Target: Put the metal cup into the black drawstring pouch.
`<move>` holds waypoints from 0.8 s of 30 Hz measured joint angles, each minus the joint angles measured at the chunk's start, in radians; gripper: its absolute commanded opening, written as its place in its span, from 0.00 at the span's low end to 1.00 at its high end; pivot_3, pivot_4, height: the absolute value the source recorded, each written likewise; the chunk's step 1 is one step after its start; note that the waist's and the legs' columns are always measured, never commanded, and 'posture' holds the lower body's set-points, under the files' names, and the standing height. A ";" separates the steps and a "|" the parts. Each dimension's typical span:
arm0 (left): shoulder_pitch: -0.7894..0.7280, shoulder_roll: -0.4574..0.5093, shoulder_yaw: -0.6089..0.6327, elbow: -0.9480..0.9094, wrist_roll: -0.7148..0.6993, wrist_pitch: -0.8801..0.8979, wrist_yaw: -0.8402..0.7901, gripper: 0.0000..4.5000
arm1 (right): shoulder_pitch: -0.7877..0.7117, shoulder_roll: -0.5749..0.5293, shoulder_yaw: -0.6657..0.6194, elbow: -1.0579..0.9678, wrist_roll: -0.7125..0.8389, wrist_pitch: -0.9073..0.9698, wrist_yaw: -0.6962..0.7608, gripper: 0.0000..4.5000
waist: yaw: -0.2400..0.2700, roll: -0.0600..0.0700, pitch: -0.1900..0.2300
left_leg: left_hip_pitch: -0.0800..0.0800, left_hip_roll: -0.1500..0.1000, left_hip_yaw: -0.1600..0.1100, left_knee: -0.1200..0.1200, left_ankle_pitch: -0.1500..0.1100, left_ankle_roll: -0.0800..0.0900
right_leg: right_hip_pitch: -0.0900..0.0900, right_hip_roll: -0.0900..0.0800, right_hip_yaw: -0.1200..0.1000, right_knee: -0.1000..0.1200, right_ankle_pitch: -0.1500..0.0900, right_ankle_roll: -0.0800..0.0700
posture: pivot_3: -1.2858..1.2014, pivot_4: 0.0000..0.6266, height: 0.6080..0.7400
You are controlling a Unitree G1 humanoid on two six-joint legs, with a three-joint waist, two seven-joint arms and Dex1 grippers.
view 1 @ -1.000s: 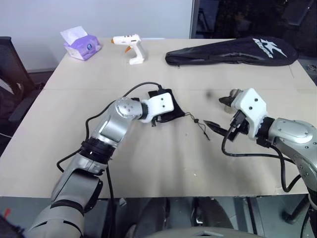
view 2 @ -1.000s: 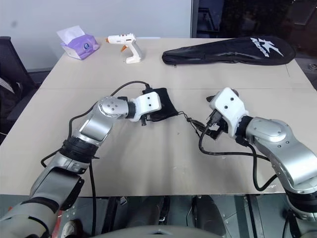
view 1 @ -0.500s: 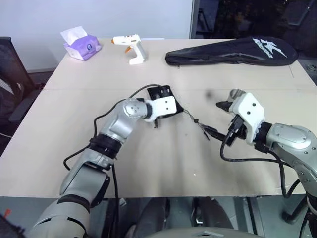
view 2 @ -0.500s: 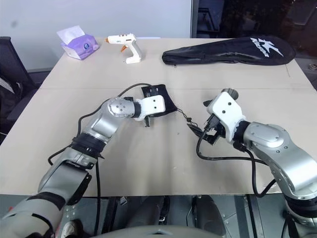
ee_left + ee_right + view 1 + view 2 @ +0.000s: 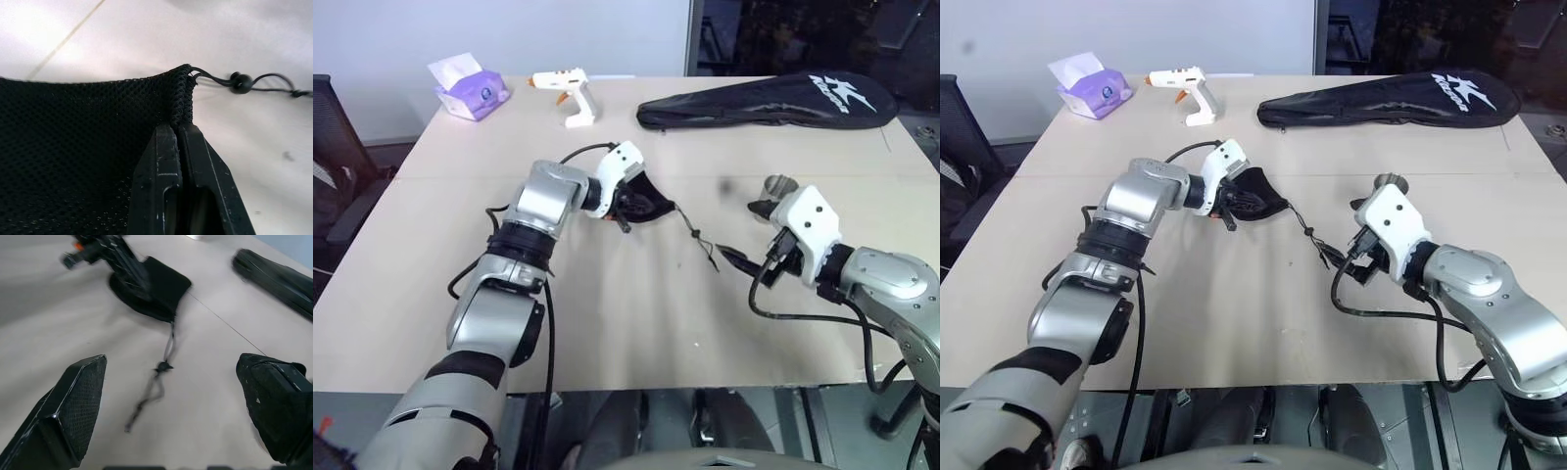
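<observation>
Left claw pinches 1 black drawstring pouch (right claw gapes wide), 1 metal cup nearby.

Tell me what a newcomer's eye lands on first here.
Mid-table, the left hand is shut on the hem of the black drawstring pouch, whose cord trails toward the open right hand. The metal cup stands just beyond that hand. Along the far edge lies a long black racket bag.
</observation>
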 measured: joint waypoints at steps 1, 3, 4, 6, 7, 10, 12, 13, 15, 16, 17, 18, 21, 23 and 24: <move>-0.009 -0.002 0.013 0.004 -0.015 0.030 0.003 0.01 | -0.014 -0.001 -0.001 0.024 -0.014 0.003 -0.012 1.00 | 0.000 0.000 0.000 | 0.000 0.000 0.000 0.000 0.000 0.000 | 0.000 0.000 0.000 0.000 0.000 0.000 | 0.52 0.24 1.00; -0.021 -0.003 0.027 -0.002 -0.029 0.054 0.016 0.01 | -0.052 -0.008 -0.006 0.087 -0.039 0.005 -0.026 1.00 | 0.000 0.000 0.000 | 0.000 0.000 0.000 0.000 0.000 0.000 | 0.000 0.000 0.000 0.001 0.000 0.000 | 0.52 0.24 1.00; -0.018 -0.003 0.030 -0.015 -0.032 0.057 0.029 0.01 | -0.076 -0.016 -0.007 0.120 -0.048 0.005 -0.025 1.00 | 0.000 0.000 0.000 | 0.000 0.000 0.000 0.000 0.000 0.000 | 0.000 0.000 0.001 0.001 0.000 0.000 | 0.52 0.24 1.00; -0.003 -0.016 0.038 -0.064 -0.040 0.071 0.070 0.01 | -0.145 -0.033 -0.007 0.208 -0.075 0.005 -0.017 1.00 | 0.001 0.000 0.000 | 0.000 0.000 0.001 0.000 0.000 0.000 | 0.000 -0.001 0.001 0.002 0.000 0.000 | 0.52 0.24 1.00; 0.006 -0.021 0.040 -0.088 -0.041 0.076 0.087 0.01 | -0.171 -0.040 -0.004 0.239 -0.081 0.005 -0.009 1.00 | 0.001 0.000 0.000 | 0.000 0.000 0.001 0.000 0.000 0.000 | 0.000 -0.001 0.001 0.002 0.000 0.000 | 0.52 0.24 1.00; 0.047 -0.034 0.046 -0.169 -0.042 0.091 0.150 0.01 | -0.239 -0.054 0.040 0.348 -0.112 0.003 0.025 1.00 | 0.000 0.000 0.000 | 0.001 0.000 0.002 0.000 0.000 0.000 | -0.001 -0.001 0.002 0.003 0.000 0.000 | 0.52 0.24 1.00; 0.089 -0.042 0.048 -0.252 -0.046 0.111 0.202 0.00 | -0.286 -0.054 0.098 0.458 -0.138 -0.007 0.067 0.91 | 0.000 0.000 0.000 | 0.000 0.000 0.002 0.000 0.000 0.000 | -0.002 -0.001 0.003 0.004 0.000 0.000 | 0.52 0.24 1.00; 0.097 -0.045 0.049 -0.274 -0.049 0.117 0.216 0.00 | -0.294 -0.052 0.113 0.490 -0.143 -0.010 0.081 0.88 | 0.000 0.000 0.000 | 0.000 0.000 0.003 0.000 0.000 0.000 | -0.002 -0.001 0.003 0.004 0.000 0.000 | 0.52 0.24 1.00; 0.125 -0.045 0.052 -0.339 -0.052 0.131 0.257 0.00 | -0.321 -0.048 0.158 0.578 -0.164 -0.032 0.118 0.71 | 0.001 0.000 0.000 | 0.000 0.000 0.003 0.000 0.000 0.000 | -0.004 -0.001 0.004 0.004 0.000 0.000 | 0.52 0.24 1.00; 0.139 -0.045 0.055 -0.373 -0.055 0.138 0.275 0.00 | -0.330 -0.048 0.176 0.621 -0.179 -0.051 0.135 0.61 | 0.001 0.000 0.000 | 0.000 0.000 0.003 0.000 0.000 0.000 | -0.004 -0.001 0.004 0.004 0.000 0.000 | 0.52 0.24 1.00; 0.148 -0.044 0.056 -0.399 -0.061 0.146 0.288 0.00 | -0.333 -0.047 0.186 0.660 -0.193 -0.069 0.149 0.47 | 0.002 0.000 0.000 | -0.001 0.000 0.003 0.000 0.000 0.000 | -0.004 -0.001 0.004 0.004 0.000 0.000 | 0.52 0.24 1.00; 0.155 -0.043 0.057 -0.420 -0.062 0.154 0.301 0.00 | -0.336 -0.044 0.195 0.698 -0.207 -0.092 0.163 0.36 | 0.003 0.000 0.000 | -0.001 0.000 0.003 0.000 0.000 0.000 | -0.004 -0.002 0.004 0.005 0.000 0.000 | 0.52 0.24 1.00; 0.162 -0.035 0.065 -0.457 -0.070 0.165 0.331 0.00 | -0.340 -0.046 0.220 0.752 -0.253 -0.148 0.199 0.01 | 0.002 0.000 0.000 | -0.001 0.000 0.004 0.000 0.000 0.000 | -0.005 -0.001 0.004 0.005 0.000 0.000 | 0.52 0.24 1.00; 0.163 -0.032 0.070 -0.473 -0.083 0.177 0.342 0.00 | -0.339 -0.053 0.220 0.749 -0.270 -0.163 0.214 0.01 | 0.002 0.000 0.000 | -0.001 0.000 0.004 0.000 0.000 0.000 | -0.005 -0.002 0.004 0.005 0.000 0.000 | 0.52 0.24 1.00; 0.163 -0.032 0.074 -0.475 -0.088 0.182 0.344 0.00 | -0.338 -0.055 0.215 0.739 -0.270 -0.162 0.216 0.01 | 0.002 0.000 0.000 | -0.001 0.000 0.004 0.000 0.000 0.000 | -0.005 -0.002 0.004 0.005 0.000 0.000 | 0.52 0.24 1.00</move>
